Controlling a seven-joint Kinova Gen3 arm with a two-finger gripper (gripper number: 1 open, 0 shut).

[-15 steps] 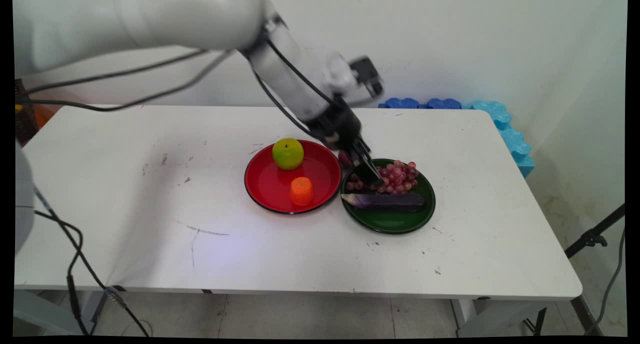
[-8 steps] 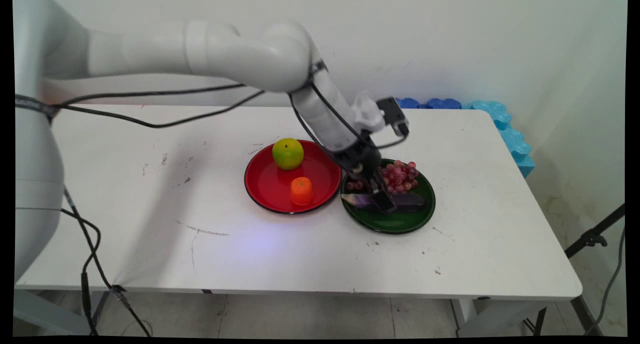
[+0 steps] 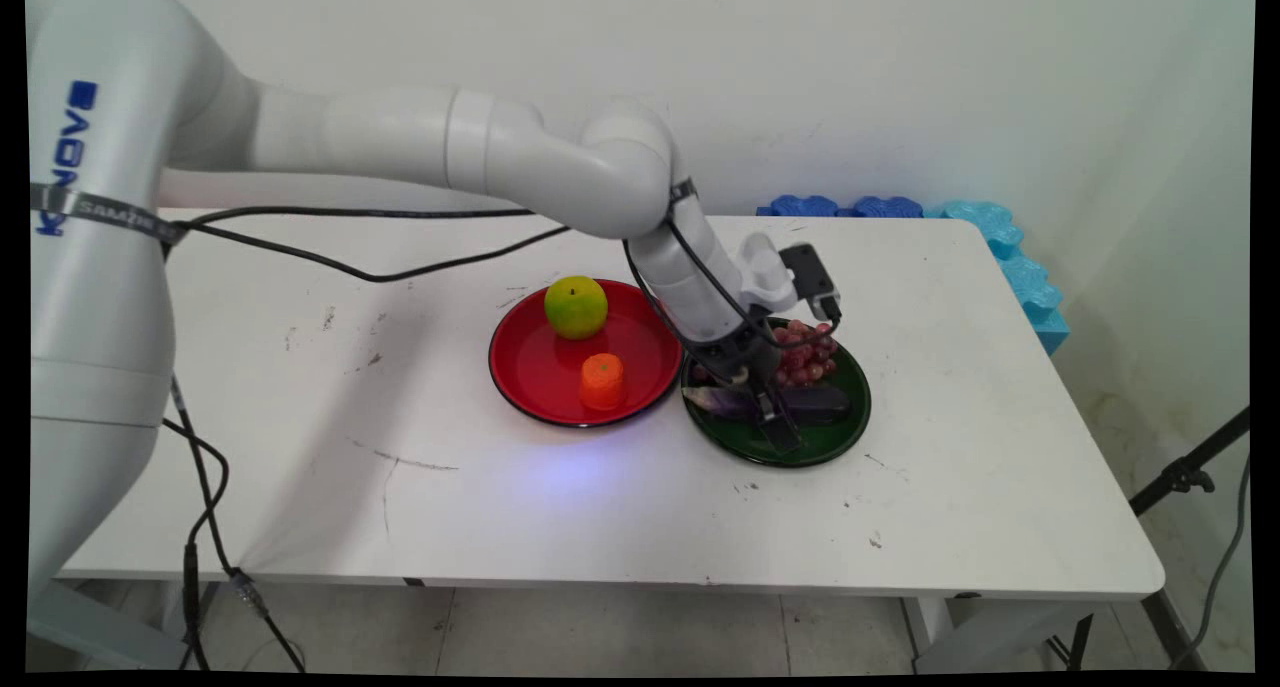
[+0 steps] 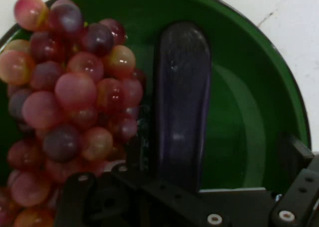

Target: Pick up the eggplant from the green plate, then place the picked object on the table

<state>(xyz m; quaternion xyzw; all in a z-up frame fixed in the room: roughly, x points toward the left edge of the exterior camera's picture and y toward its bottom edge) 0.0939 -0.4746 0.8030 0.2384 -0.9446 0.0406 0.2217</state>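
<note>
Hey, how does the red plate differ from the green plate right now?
The red plate holds a green apple and an orange fruit; the green plate holds grapes and a dark purple eggplant. The gripper reaches down into the green plate, straddling the eggplant; nothing reaches into the red plate. Both are round, dark-rimmed, and sit side by side on the white table.

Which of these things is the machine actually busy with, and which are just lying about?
Busy with: gripper, open astride the purple eggplant, on the green plate beside the grapes.
Lying about: red plate, green apple, orange fruit, blue foam.
</note>
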